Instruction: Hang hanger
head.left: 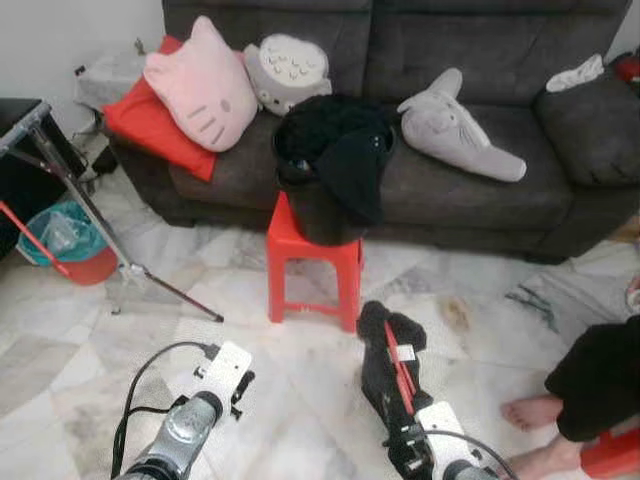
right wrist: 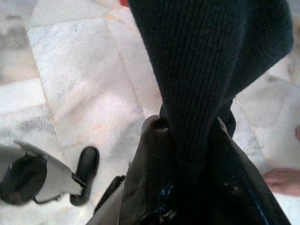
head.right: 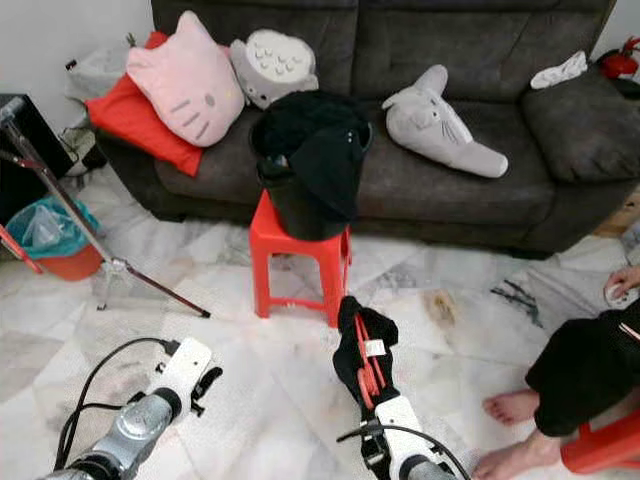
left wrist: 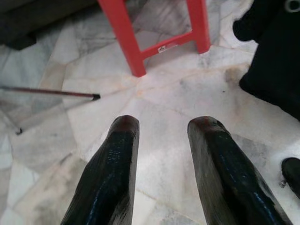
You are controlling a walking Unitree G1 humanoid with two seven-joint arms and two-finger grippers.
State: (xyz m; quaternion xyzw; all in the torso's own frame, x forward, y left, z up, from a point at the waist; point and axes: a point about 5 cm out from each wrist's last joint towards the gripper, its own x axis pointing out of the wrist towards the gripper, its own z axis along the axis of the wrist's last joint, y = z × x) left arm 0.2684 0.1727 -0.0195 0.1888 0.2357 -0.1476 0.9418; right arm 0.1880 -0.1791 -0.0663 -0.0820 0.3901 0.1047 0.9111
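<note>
A red hanger [head.right: 368, 365] with a dark ribbed knit garment [head.left: 390, 360] bunched over it is held up above the marble floor, just in front of the red stool [head.left: 313, 262]. A small white tag sits on the hanger. The garment hangs limp, draped around the red bars, its knit folds pinched at the lower end.

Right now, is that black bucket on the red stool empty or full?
Full. The black bucket on the red stool brims with dark clothing, heaped above its rim and draping down its front.
</note>
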